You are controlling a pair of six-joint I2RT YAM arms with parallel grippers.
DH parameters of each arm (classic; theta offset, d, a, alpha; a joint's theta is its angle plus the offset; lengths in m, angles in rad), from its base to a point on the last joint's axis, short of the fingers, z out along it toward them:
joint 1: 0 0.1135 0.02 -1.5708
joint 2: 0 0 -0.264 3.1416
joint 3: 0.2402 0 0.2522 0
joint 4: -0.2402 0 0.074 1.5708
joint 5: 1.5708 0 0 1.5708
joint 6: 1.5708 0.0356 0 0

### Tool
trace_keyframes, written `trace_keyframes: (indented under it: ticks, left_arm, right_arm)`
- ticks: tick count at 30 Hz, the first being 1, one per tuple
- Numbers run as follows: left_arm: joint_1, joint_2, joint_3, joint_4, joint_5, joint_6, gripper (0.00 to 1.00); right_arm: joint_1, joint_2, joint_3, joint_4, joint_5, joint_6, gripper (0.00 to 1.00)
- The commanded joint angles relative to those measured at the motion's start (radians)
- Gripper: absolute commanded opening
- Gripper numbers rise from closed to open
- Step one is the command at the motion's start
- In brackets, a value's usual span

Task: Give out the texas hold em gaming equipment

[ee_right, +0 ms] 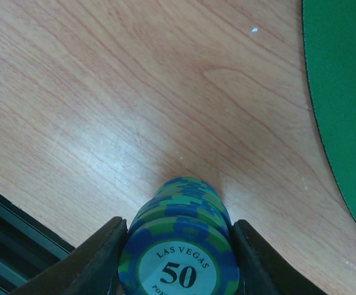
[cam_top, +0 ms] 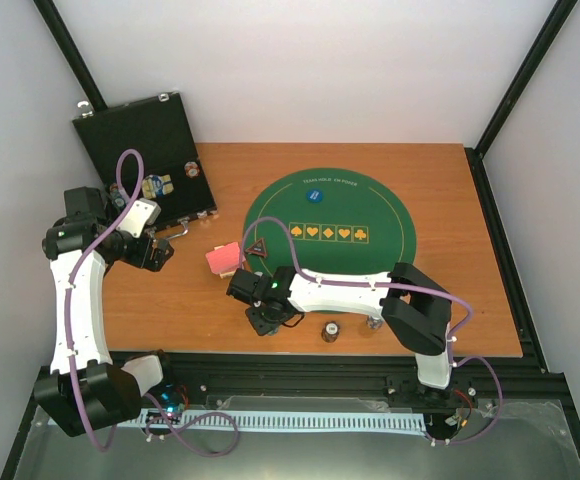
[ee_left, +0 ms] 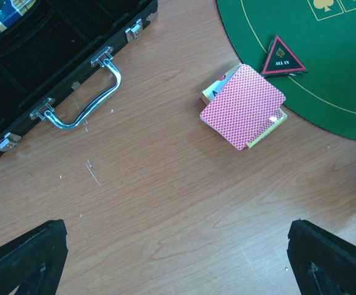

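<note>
Right wrist view shows, at lower middle, a short stack of blue-and-green striped-edge poker chips [ee_right: 177, 246]. Its top face reads 50, and it stands on the pale wooden worktop [ee_right: 135, 92]. The right claw [ee_right: 177, 255] is part open, with a finger close against the rims on each side. Whether the pads already press I cannot tell.

Chips like these are likely stiff, smooth and fairly dense. A loose column would probably shear or spill if squeezed only at the top, so a hold across the rims, low enough to catch every chip, looks safest.

At lower left of that frame the black rail [ee_right: 12, 215] along the worktop's front edge is near, leaving little room that way. The round green felt mat [ee_right: 344, 92] curves down the right side, with bare wood between it and the stack.

In the top external view a small dark stack of chips [cam_top: 329, 331] sits just right of that claw and is worth avoiding.

In the left wrist view, upper right, the deck of red-backed playing cards [ee_left: 242, 106] lies at the mat's edge. The black red-edged triangle marker [ee_left: 283, 58] is beside it, on the felt. The left claw [ee_left: 178, 252] hovers wide open and empty over bare wood, with the black hinged case [ee_left: 43, 61] at upper left.
</note>
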Motion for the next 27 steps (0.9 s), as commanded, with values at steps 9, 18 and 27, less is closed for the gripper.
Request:
trace_keyframes:
  ticks: [9, 18, 27]
  left_arm:
    - [0.002, -0.009, 0.026, -0.013, 0.02, 0.015, 1.0]
    - [0.003, -0.011, 0.023, -0.017, 0.021, 0.022, 1.0]
    - [0.003, -0.011, 0.03, -0.026, 0.019, 0.025, 1.0]
  right_arm:
    - [0.01, -0.068, 0.044, -0.081, 0.038, -0.005, 0.14]
    - [-0.025, -0.106, 0.111, -0.152, 0.079, -0.041, 0.11]
    - [-0.248, 0.029, 0.347, -0.196, 0.07, -0.188, 0.12]
